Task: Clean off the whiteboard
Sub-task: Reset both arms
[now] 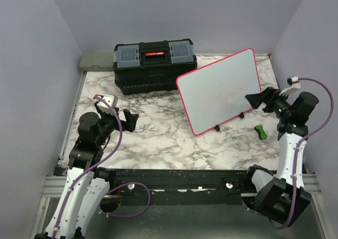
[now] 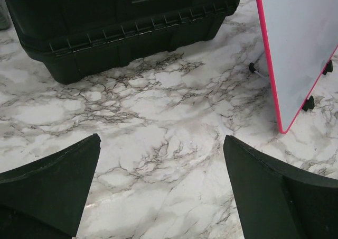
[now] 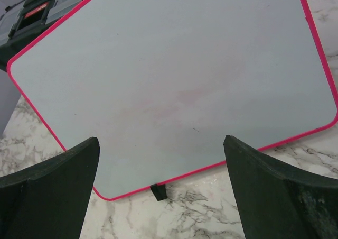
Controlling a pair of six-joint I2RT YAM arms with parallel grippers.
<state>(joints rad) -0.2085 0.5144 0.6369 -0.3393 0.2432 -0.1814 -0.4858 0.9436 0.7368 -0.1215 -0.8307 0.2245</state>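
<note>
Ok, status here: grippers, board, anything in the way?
Left gripper open, empty, over marble tabletop. Right gripper open, empty, facing pink-rimmed white whiteboard; faint pink smear only. Small green object on table near board, not blocking.

Robot lab cell: plain purple walls (image 1: 174, 17), marble-print tbl (image 1: 158, 138).

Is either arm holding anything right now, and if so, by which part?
Nothing is held. The left gripper stands open over the marble table, and the right gripper stands open facing the whiteboard, both empty.
</note>
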